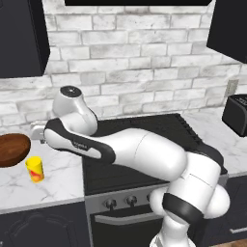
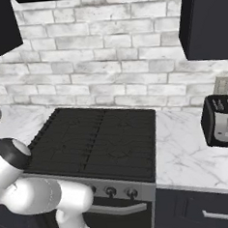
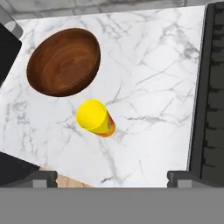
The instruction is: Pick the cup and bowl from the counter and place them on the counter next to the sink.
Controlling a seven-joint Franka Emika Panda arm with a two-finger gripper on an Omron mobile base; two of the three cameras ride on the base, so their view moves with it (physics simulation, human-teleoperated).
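While the gripper (image 3: pixel 107 177) hovers, fingers spread wide and empty, the cup (image 3: pixel 95 118) stands just beyond them.
Bowl (image 3: pixel 64 61) rests farther out on the counter (image 3: pixel 148 87); such a spread probably prepares for straddling the cup.

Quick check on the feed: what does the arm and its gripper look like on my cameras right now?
The arm is glossy white with rounded, bulbous links and dark grey to black bands at the joints; one dark band carries small pale lettering, too small to read. A dark round cap tops one joint. No loose cables show. The gripper has two small dark, blocky finger tips.
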